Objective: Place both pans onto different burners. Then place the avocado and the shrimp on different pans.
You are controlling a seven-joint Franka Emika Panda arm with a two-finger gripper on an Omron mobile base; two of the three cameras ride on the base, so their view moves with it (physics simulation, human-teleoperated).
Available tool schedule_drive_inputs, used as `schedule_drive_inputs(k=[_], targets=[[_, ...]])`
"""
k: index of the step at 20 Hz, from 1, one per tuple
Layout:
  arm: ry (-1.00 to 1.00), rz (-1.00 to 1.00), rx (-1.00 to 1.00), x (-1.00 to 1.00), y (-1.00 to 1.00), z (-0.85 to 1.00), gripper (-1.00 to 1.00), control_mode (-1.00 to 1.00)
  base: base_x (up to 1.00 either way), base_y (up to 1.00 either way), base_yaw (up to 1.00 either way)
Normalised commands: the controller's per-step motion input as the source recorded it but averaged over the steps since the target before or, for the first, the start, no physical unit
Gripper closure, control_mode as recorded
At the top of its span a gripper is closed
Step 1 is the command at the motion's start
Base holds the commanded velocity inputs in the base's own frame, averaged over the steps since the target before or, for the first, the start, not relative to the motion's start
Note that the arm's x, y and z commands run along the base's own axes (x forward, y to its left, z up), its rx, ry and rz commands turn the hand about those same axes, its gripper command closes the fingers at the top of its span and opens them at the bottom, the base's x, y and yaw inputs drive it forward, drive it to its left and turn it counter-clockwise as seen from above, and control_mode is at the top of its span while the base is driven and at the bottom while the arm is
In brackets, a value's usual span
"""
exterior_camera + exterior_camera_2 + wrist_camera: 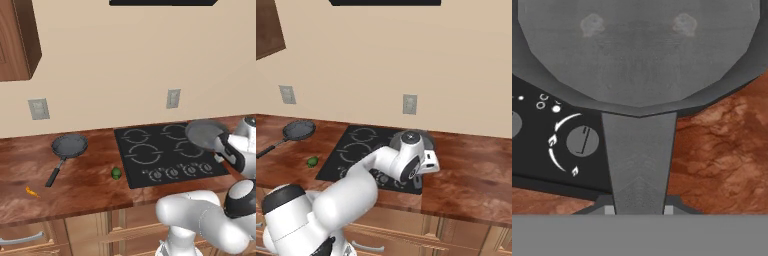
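Note:
One dark grey pan (205, 133) hangs over the right side of the black cooktop (131, 172), above its right burners. My gripper (639, 208) is shut on that pan's handle (639, 155), close to the bowl (637, 50). I cannot tell whether this pan touches the glass. In the right base view its rim (427, 139) peeks out behind my hand. The second pan (70, 145) lies on the wooden counter left of the cooktop, handle (54, 174) pointing to the front. The green avocado (116, 173) sits just left of the cooktop's front corner. The orange shrimp (31, 191) lies near the counter's front left.
Bare burner rings (145, 153) show on the cooktop's left half and back (136, 135). Silver knobs (172, 173) line its front edge. Wall outlets (173, 98) hang behind it. An upper cabinet (17, 40) is at the far left. Wooden counter (471, 175) stretches right of the cooktop.

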Motion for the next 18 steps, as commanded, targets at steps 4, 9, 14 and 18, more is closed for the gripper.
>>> schedule_drive_inputs(k=[4,9,14,18], targets=[[0.02,0.04,0.00,0.00,0.00,-0.09,1.00,-1.00,0.00,0.00,0.00],[0.03,0.05,0.00,0.00,0.00,-0.04,1.00,-1.00,0.00,0.00,0.00],[0.06,0.08,0.00,0.09,0.09,-0.05,1.00,-1.00,0.00,0.00,0.00],[0.07,0.08,0.00,0.09,0.09,-0.13,1.00,-1.00,0.00,0.00,0.00]])
